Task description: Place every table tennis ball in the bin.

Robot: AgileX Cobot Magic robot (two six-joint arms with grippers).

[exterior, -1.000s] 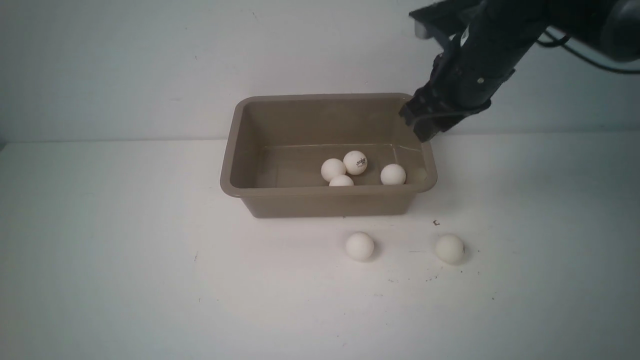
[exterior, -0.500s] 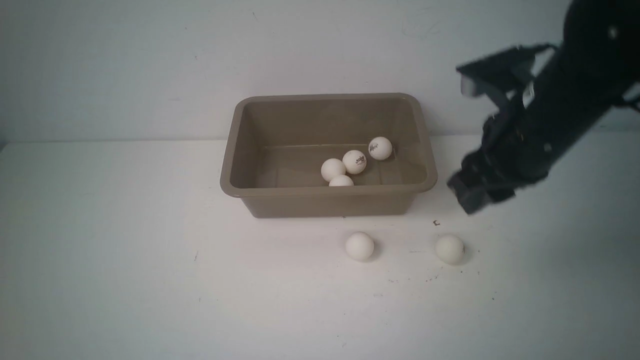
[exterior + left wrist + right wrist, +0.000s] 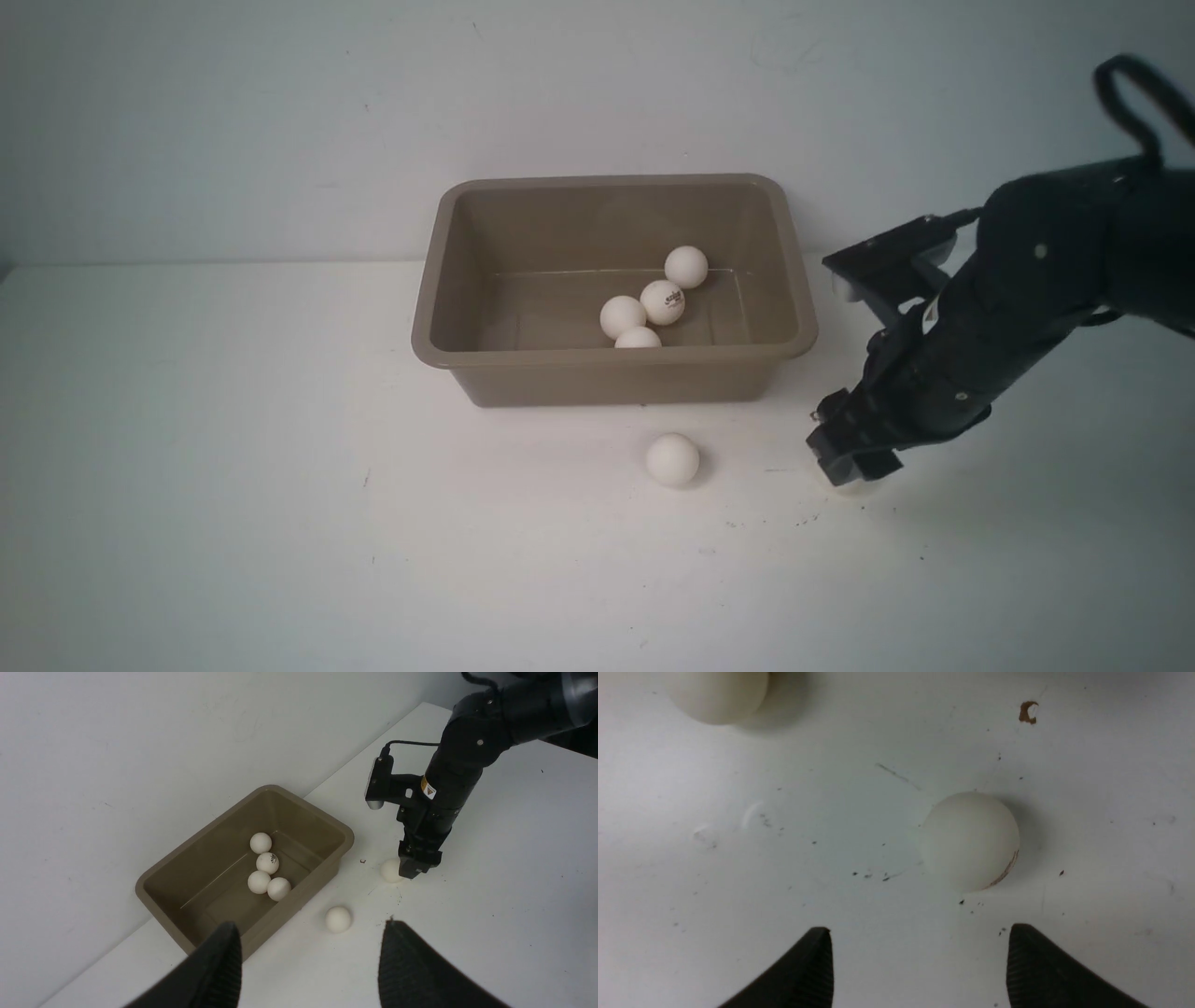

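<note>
Bin (image 3: 613, 378): upright on the surface (image 3: 233, 467), its mouth uncovered; the task's goal, more than half served by the look of it.
Surface: carries the bin and the two balls that are left.
Right end effector (image 3: 854, 467): fingers spread, nothing between them; it is low over the right-hand loose ball, partly hiding it in the front view.
Left end effector (image 3: 310, 956): fingers apart and empty in its own wrist view; the arm does not show in the front view.
Balls in bin: four, all on its floor. Three sit clustered: the logo ball (image 3: 663, 302), the middle ball (image 3: 623, 318) and the near ball (image 3: 638, 338), which the near rim partly hides. The far ball (image 3: 686, 267) lies just beyond the logo ball.
Balls left: two, both outside on the surface. The plain ball (image 3: 672, 460) is in front of the bin, apart from it. The marked ball (image 3: 971, 841), with a dark curved line on its side, lies farther right, under the right end effector.
Progress: four of the six in view are done, two to go.
Next: likely the marked ball; the right end effector probably needs to line up and lower before closing, as a smooth sphere may roll if nudged.
Last: the plain ball, untouched.
</note>
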